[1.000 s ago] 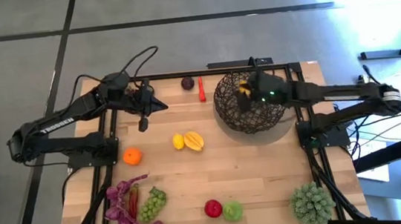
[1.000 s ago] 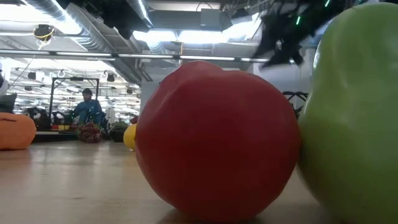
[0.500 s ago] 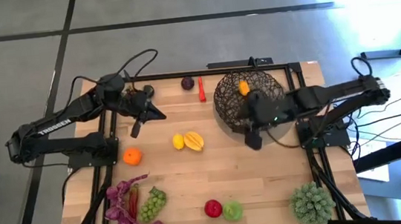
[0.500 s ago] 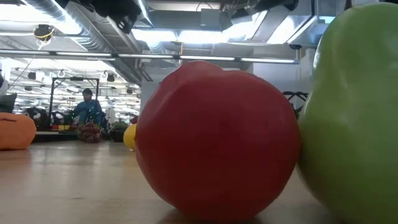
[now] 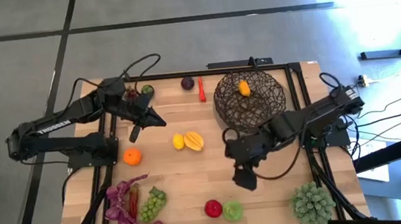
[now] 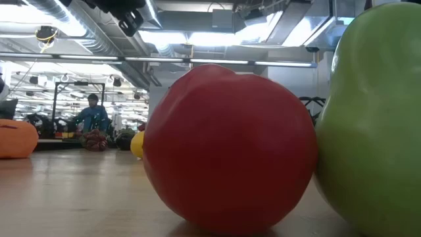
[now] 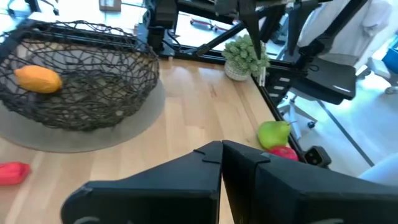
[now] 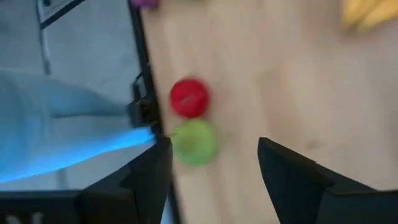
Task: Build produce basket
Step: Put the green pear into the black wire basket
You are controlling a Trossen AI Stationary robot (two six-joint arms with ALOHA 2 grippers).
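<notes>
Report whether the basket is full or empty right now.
Nearly empty: the basket holds just one orange-yellow fruit; the high and left wrist views show bare weave around it.

Evenly bright overhead, with window glare washing one floor corner, blown ceiling lights low down, and heavy wrist-view motion blur.

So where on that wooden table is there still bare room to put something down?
Bare wood lies between the orange and the red apple, and behind the spiky green plant ball. The near left corner is crowded with purple onions and green grapes; the dark wire basket fills the far right.
</notes>
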